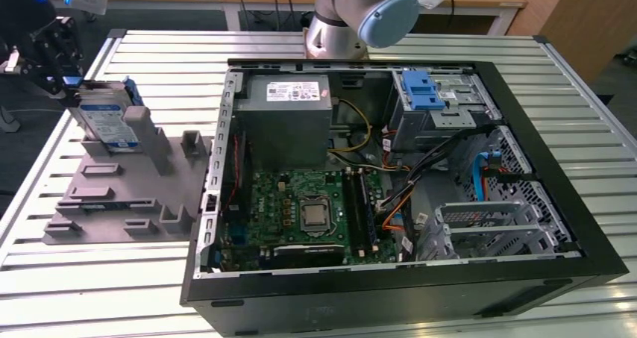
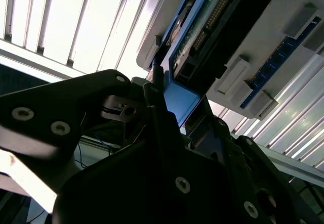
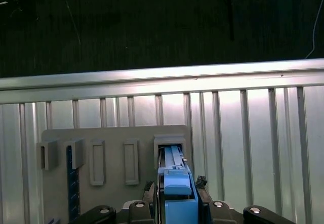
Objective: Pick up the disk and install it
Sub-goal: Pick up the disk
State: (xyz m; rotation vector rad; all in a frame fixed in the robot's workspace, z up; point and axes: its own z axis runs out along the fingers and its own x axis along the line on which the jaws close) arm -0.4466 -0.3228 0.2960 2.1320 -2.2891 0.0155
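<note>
Slatted table (image 1: 169,54) | disk (image 1: 107,125) upright in grey holder (image 1: 119,196) | hand (image 1: 70,84) clamped on disk's upper edge

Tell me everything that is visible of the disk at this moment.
The disk is a flat silver rectangle with a white-and-blue label, framed by a blue plastic bracket. It stands upright on edge at a slot of the grey holder, on the exterior view's left, outside the computer case. The second wrist view shows a green circuit board on its other face. The tool is shut on the bracket's top end. Whether it sits fully in the slot, I cannot tell.
</note>
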